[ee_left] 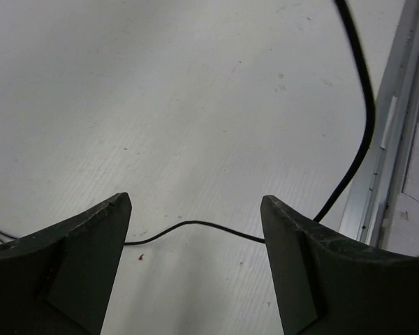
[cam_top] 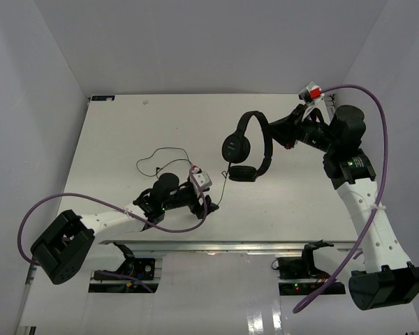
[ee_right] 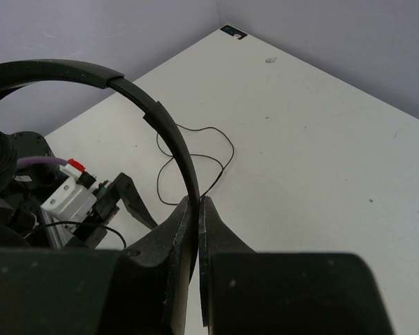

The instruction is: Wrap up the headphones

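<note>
Black headphones [cam_top: 235, 146] sit over the far right of the matte white table [cam_top: 126, 125], with the thin headband arched toward the far edge and 2 round padded earcups toward the arms. We see the right gripper [ee_right: 195, 204] pinched tight on the smooth headband. The left gripper [ee_left: 195, 209] is spread wide, and the thin cord [ee_left: 195, 224] lies slack between its fingers.
</note>
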### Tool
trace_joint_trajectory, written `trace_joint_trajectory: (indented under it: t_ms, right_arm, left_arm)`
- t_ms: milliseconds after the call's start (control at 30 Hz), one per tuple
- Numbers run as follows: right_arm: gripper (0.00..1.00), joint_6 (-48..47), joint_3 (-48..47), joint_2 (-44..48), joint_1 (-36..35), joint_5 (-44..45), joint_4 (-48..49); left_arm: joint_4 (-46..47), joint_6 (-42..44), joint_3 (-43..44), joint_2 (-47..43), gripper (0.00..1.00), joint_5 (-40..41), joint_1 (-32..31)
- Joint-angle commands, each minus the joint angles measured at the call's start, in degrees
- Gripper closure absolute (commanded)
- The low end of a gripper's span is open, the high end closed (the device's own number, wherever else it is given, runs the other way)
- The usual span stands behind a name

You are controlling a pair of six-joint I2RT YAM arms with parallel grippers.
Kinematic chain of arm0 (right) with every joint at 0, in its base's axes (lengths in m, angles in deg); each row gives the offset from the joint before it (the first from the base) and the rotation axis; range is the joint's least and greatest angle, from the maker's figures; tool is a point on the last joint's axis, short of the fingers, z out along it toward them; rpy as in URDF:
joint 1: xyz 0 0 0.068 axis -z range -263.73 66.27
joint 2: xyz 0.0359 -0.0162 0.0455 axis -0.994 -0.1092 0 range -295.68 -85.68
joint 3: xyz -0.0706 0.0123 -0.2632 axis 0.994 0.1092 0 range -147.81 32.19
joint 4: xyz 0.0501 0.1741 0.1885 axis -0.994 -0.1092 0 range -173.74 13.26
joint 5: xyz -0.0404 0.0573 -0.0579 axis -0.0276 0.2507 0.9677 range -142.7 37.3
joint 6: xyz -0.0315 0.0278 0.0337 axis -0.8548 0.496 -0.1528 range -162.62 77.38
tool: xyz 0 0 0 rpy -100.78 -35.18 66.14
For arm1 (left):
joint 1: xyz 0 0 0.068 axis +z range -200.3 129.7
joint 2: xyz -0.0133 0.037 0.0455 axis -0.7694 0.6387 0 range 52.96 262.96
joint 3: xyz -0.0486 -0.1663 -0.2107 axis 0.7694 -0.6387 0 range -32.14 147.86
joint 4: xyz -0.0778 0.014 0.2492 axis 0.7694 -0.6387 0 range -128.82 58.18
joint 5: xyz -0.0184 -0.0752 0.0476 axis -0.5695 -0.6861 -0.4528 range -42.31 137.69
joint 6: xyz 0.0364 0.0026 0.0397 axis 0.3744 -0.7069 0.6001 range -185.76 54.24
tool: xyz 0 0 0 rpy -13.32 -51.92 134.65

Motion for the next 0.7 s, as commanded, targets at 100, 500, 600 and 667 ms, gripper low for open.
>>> trace_joint_trajectory:
  t_ms: [100, 500, 600, 667]
  right_arm:
    - [0.92, -1.35, -0.93, 0.92, 0.41, -6.71, 0.99]
    - [0.92, 0.02, -0.81, 0.43, 0.41, -6.53, 1.86]
    - [0.92, 0.33, -1.05, 0.02, 0.34, -6.78, 2.11]
    - [0.92, 0.40, -1.24, -0.13, 0.41, -6.79, 2.08]
  left_arm:
    - [1.39, -6.19, -1.85, -12.64, 0.14, 9.00, 6.41]
    - [9.15, -9.64, -4.17, -9.71, 0.14, -17.12, 7.55]
    - [11.36, -11.16, -5.26, -8.82, 0.14, -22.29, 7.55]
    - [11.56, -11.20, -5.71, -9.20, 0.14, -23.46, 7.55]
